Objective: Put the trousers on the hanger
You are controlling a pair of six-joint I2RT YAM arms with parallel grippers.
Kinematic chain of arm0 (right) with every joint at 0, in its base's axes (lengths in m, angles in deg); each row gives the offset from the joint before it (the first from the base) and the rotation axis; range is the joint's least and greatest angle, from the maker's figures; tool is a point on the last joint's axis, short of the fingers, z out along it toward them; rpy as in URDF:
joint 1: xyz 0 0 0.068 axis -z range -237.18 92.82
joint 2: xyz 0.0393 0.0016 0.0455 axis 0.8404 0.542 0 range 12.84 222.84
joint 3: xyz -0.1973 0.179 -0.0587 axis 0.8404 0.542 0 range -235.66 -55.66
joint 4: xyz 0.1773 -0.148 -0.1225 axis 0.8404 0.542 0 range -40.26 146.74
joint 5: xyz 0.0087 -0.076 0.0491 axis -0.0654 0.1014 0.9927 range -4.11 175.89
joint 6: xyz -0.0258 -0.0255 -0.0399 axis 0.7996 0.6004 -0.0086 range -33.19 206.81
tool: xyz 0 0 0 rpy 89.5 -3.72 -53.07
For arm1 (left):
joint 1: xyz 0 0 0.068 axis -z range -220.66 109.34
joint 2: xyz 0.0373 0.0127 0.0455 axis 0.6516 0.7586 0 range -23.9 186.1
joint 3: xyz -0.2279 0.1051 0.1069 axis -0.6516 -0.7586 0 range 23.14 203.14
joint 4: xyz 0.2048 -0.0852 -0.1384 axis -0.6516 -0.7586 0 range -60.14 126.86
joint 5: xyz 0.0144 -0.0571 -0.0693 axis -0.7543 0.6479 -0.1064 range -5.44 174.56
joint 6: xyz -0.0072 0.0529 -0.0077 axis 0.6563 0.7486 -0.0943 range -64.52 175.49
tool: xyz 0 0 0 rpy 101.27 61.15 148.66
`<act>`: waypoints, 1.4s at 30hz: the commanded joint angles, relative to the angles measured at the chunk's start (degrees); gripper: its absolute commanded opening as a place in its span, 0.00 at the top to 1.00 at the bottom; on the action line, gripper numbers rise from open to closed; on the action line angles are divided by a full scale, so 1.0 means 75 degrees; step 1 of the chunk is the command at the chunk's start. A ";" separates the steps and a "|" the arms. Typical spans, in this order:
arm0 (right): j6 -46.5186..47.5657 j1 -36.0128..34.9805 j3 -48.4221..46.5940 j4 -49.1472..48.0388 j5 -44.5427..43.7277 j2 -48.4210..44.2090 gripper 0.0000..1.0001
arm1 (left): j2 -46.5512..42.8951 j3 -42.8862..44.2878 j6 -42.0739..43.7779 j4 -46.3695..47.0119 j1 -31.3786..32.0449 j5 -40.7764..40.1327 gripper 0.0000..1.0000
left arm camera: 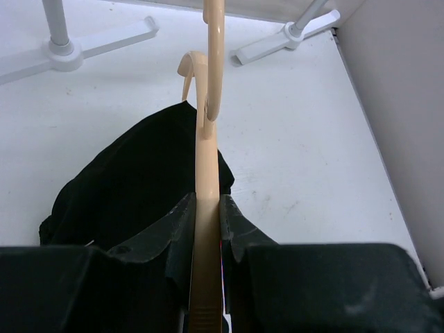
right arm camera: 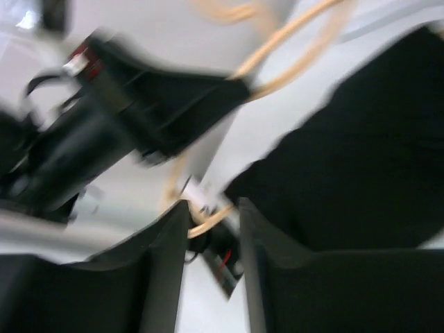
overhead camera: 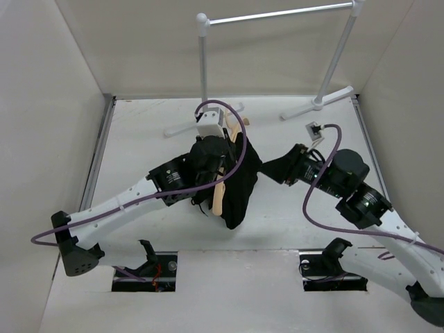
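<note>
Hanger [left arm camera: 207, 159] is being clamped in left end effector [left arm camera: 207, 208], long axis pointing away, trousers [overhead camera: 243, 182] draping toward nearer right end effector [right arm camera: 211, 215] (grip indeterminate).

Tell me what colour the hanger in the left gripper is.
The hanger is plain pale tan; the left wrist view shows it best.

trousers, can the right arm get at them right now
Likely yes: the right hand is at the edge of the trousers with nothing between; the left hand holding the hanger is on their other side.
</note>
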State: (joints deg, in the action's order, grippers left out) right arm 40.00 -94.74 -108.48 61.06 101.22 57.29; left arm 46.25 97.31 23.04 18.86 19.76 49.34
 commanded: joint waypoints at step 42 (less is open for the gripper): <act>0.0663 -0.1350 -0.0176 -0.2703 -0.0451 0.1269 0.92 | -0.1290 -0.0350 -0.0584 0.1498 -0.0374 0.0091 0.41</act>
State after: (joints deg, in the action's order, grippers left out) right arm 42.34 -106.80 -107.67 47.96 96.02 68.70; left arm 38.82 95.82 19.21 27.60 17.73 49.88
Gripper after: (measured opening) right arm 0.344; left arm 0.586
